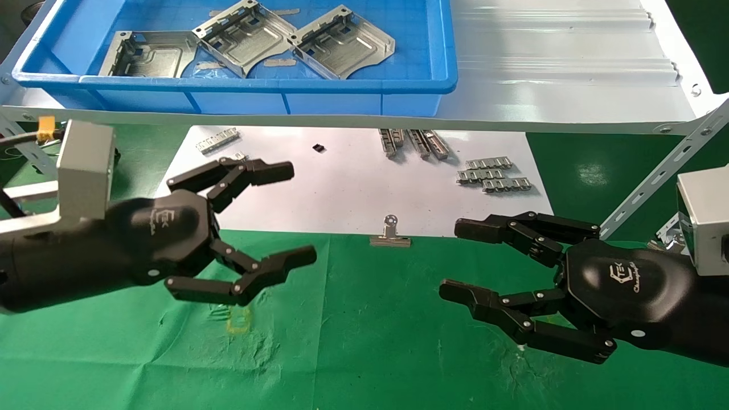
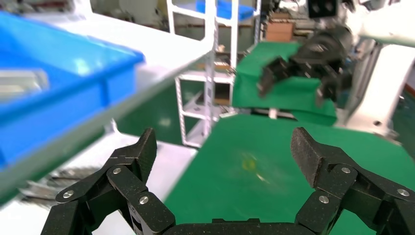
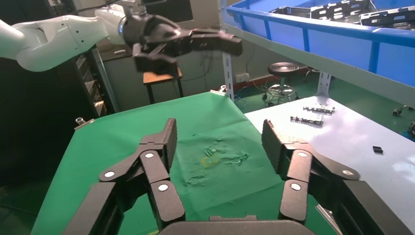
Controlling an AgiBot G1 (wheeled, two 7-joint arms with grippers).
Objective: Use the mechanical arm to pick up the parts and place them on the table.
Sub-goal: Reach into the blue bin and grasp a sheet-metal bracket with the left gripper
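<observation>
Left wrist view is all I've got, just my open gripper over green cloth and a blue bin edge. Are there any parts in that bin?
Observer: Yes, three metal plates lie in the blue bin on the white shelf.
Operator: Anything on the green table yet?
Observer: No plates. One binder clip sits at the edge of the white paper.
Operator: Where's the other arm?
Observer: The right gripper hovers open over the table, facing your left gripper, holding nothing.
</observation>
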